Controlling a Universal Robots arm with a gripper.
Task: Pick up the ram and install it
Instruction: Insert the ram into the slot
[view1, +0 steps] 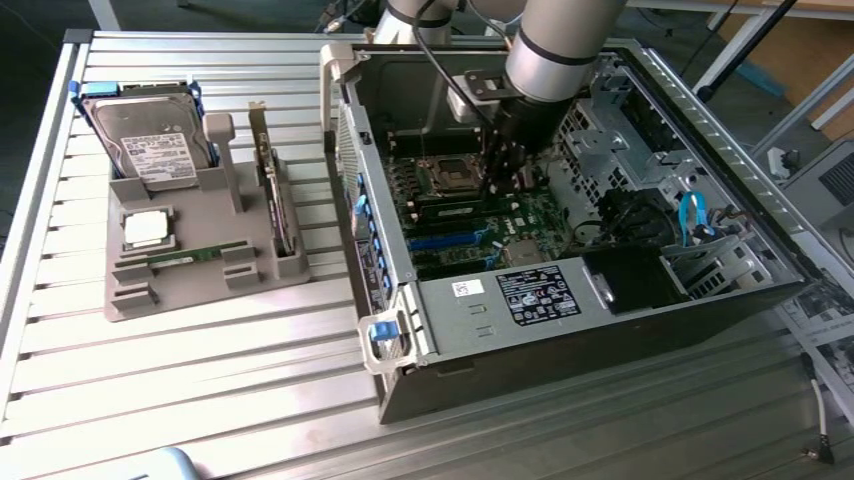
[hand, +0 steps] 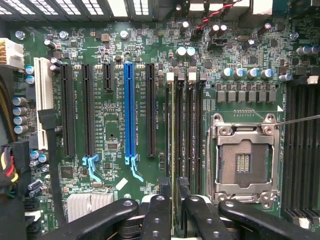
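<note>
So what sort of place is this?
Probably a robotics lab or assembly test bench: an open computer case sits on a slatted metal table, a robot arm reaches into it, and a grey fixture beside it holds a hard drive.

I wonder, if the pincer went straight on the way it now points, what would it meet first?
Probably the ram, edge-on straight ahead of the pincer, along the memory slots; depth is unclear.

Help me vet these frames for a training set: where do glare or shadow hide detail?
Exterior view: strong glare washes out the ribbed table at that view's lower left, while the computer case interior sits in shadow, darkest toward that view's right. Wrist view: the motherboard is evenly lit, with small highlights on the capacitor tops and heatsink.
</note>
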